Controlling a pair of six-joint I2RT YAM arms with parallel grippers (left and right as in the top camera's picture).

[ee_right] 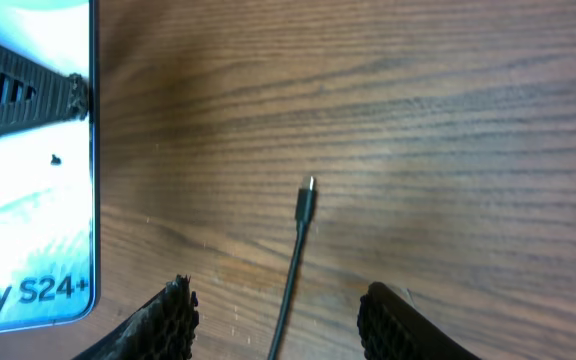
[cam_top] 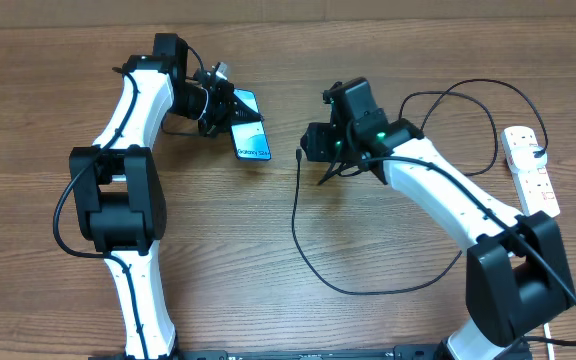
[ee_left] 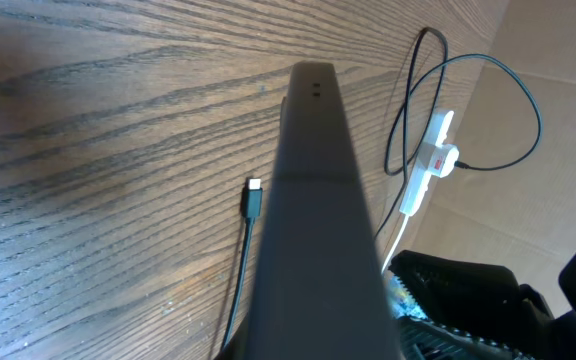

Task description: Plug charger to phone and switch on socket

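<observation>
Above the table (cam_top: pixel 228 270), toward eleven o'clock from its middle, the black-edged phone (cam_top: pixel 251 138) with turquoise screen is clamped in the closed left gripper (cam_top: pixel 231 110), while the thin black charger (cam_top: pixel 293 225), plug tip pointed to twelve, lies on the table untouched below the half-open right gripper (ee_right: pixel 280 302).

White shells on left arm (cam_top: pixel 133 105) and right arm (cam_top: pixel 438 185), black joint blocks, black cables alongside, green LED (cam_top: pixel 379 137), ribbed black finger pads (ee_right: pixel 173 318).
</observation>
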